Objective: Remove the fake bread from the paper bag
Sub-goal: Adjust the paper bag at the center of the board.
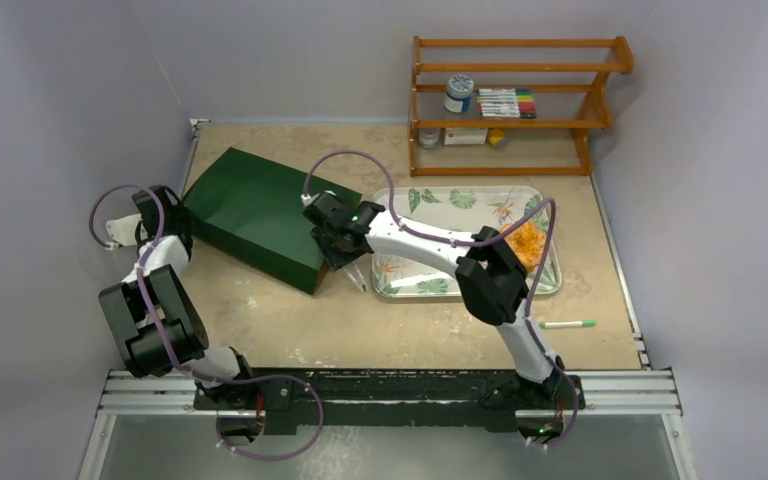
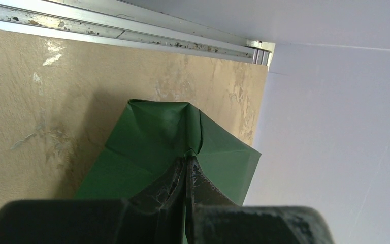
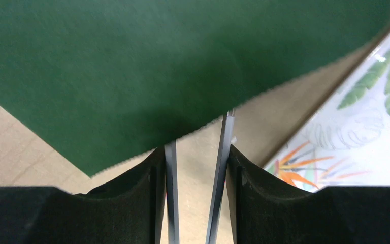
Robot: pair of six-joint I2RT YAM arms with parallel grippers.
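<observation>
The dark green paper bag (image 1: 255,215) lies flat on the table, its serrated mouth edge (image 3: 147,152) toward the tray. My left gripper (image 1: 172,218) is at the bag's far left end, and its jaws (image 2: 192,158) are shut on a fold of the bag's bottom (image 2: 157,132). My right gripper (image 1: 345,268) is at the mouth end. It (image 3: 199,133) is part shut, with a pair of tongs held between the fingers, whose tips reach just under the bag's edge. One crinkly orange piece of fake bread (image 1: 528,243) lies on the tray. The inside of the bag is hidden.
A leaf-patterned tray (image 1: 440,200) sits right of the bag, partly under my right arm. A white and green marker (image 1: 567,324) lies near the front right. A wooden rack (image 1: 515,100) with a jar and markers stands at the back.
</observation>
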